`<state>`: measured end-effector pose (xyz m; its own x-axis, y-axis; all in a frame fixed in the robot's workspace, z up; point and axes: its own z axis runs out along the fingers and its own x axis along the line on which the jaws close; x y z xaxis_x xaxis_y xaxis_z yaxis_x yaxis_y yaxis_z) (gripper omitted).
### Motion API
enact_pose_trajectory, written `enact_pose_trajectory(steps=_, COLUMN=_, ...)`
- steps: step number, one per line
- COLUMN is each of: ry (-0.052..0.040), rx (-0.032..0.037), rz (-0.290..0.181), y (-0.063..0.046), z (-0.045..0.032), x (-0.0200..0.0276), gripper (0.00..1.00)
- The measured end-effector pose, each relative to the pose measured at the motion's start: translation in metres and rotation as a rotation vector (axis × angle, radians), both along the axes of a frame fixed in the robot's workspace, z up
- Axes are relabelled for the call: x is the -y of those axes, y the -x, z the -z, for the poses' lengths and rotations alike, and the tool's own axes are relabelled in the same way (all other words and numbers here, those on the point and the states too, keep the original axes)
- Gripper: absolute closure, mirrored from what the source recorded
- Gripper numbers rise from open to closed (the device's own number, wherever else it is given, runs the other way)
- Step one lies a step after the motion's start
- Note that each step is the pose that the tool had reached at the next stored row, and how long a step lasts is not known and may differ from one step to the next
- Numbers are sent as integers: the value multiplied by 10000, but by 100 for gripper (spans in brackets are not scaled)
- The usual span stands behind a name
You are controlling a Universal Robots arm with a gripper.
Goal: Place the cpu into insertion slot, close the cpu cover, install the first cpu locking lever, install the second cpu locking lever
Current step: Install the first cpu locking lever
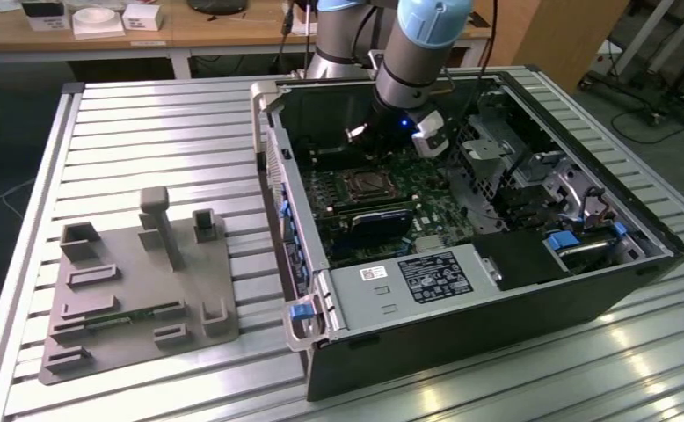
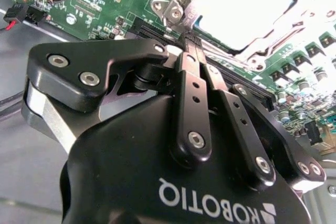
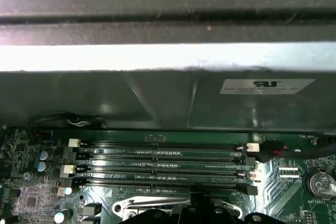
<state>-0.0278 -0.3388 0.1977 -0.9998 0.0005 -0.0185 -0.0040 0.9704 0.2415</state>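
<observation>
In the second wrist view, the black metal gripper (image 2: 188, 43) takes up the near part of the picture. Its two fingers (image 2: 191, 85) lie pressed together into a narrow wedge with nothing visible between them. The tips end just short of a corner of the square CPU insertion slot with its silvery metal rim (image 2: 181, 3). Whether they touch the rim I cannot tell, since the linkage hides the contact point.

Inside the rim, the small flat square cpu with a silver-grey metal top (image 2: 244, 3) appears seated, though glare washes it nearly white and its edges blur. The thin silvery cpu cover frame (image 2: 286, 22) seems to lie down around it. Where plate ends and rim begins is hard to separate, and the levers cannot be made out.

In the first wrist view, the finger ends show, but the rest of the gripper is cut off by the picture's edge. Just past them run four long narrow memory slots (image 3: 157, 163) on the green circuit board (image 3: 26, 198), then the dark case wall.

In the exterior view, a grey moulded fixture tray (image 1: 142, 299) sits on the ribbed metal surface (image 1: 155, 132) at the exterior view's left. The open black computer case (image 1: 471, 325) follows, with the socket (image 1: 363, 185) small at its middle. Farthest, the grey-and-blue arm (image 1: 418, 53) reaches down inside, and its wrist hides the board behind.
</observation>
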Motion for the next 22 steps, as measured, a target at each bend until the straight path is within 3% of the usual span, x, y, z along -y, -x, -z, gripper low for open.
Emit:
enact_pose_trajectory(steps=16, ry=13, rx=-1, rz=2, y=1, z=12, x=-28, gripper=90)
enact_pose_trajectory(steps=19, ry=92, rx=-1, rz=1, y=0, z=13, x=-46, gripper=90)
enact_pose_trajectory(steps=22, ry=97, rx=0, rz=0, y=0, z=13, x=-49, gripper=90)
